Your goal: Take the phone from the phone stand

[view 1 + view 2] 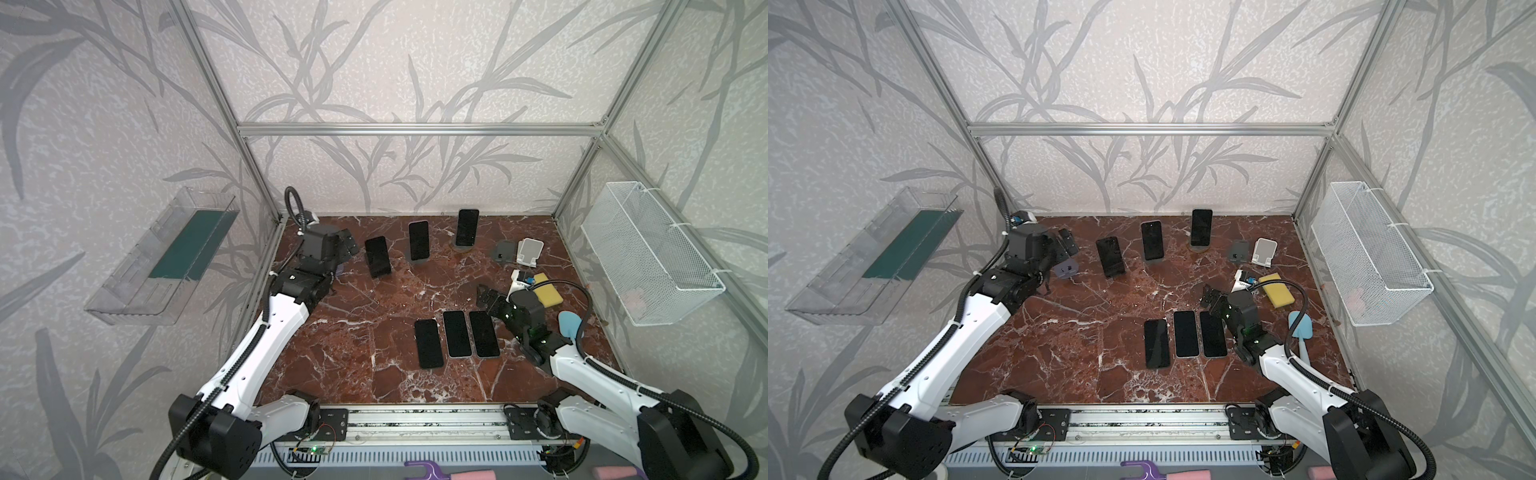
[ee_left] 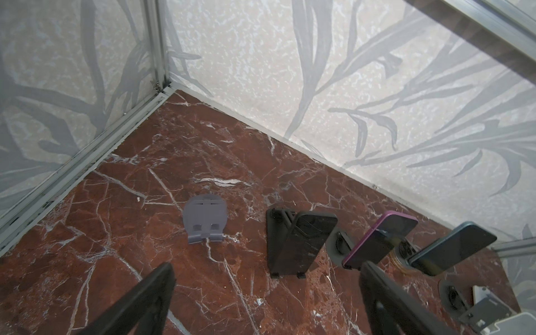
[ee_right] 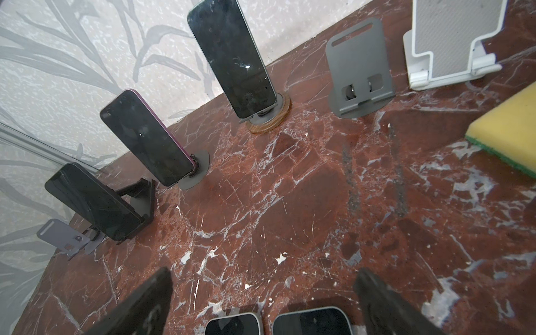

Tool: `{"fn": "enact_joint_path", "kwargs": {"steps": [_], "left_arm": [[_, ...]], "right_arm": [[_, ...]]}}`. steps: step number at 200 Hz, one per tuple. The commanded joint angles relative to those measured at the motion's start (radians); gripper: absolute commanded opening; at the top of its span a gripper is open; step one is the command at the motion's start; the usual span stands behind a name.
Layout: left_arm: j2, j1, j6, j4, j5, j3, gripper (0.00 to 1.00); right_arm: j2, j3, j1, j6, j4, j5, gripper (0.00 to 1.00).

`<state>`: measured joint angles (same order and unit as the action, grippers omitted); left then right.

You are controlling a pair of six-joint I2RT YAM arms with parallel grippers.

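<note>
Three dark phones lean on phone stands along the back of the table: a black phone (image 1: 377, 256) on a black stand (image 3: 145, 200), a purple-edged phone (image 1: 418, 240) on a grey stand (image 3: 200, 165), and a third phone (image 1: 467, 227) on a stand with a round wooden base (image 3: 269, 123). My left gripper (image 1: 348, 244) hovers open and empty, left of the black phone (image 2: 298, 246). My right gripper (image 1: 484, 293) is open and empty, just behind three phones lying flat (image 1: 457, 333).
Empty stands: a purple-grey one (image 1: 1065, 269) by the left gripper, a grey one (image 1: 505, 250) and a white one (image 1: 531, 250) at the back right. A yellow sponge (image 1: 547, 294) and blue spatula (image 1: 569, 324) lie beside the right arm. A wire basket (image 1: 648, 257) hangs on the right wall.
</note>
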<state>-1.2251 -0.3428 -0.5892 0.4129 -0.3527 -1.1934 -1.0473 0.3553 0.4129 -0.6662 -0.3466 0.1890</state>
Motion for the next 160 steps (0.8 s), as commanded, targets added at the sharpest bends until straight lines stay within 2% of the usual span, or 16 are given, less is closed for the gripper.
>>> {"fn": "enact_joint_path", "kwargs": {"steps": [1,25,58,77,118,160], "left_arm": [[-0.052,-0.046,0.022,0.073,-0.123,-0.078,0.99],[-0.094,-0.089,0.008,0.070,-0.130,-0.093,0.99],[-0.231,-0.198,0.010,0.218,-0.245,-0.219,0.99],[-0.288,-0.238,-0.027,0.249,-0.270,-0.250,0.99],[-0.385,-0.253,-0.139,0.241,-0.251,-0.266,0.99],[-0.515,-0.251,-0.153,0.243,-0.263,-0.345,0.99]], "right_arm": [[-0.007,-0.001,0.000,-0.012,-0.006,0.002,0.98],[0.004,-0.001,0.001,-0.008,-0.002,-0.003,0.97],[0.001,0.002,0.001,-0.004,-0.004,-0.012,0.97],[0.007,-0.006,0.002,-0.005,-0.012,-0.013,0.97],[0.014,-0.012,0.002,0.002,-0.012,0.001,0.98],[0.001,-0.010,0.003,0.002,-0.020,-0.003,0.98]]}}
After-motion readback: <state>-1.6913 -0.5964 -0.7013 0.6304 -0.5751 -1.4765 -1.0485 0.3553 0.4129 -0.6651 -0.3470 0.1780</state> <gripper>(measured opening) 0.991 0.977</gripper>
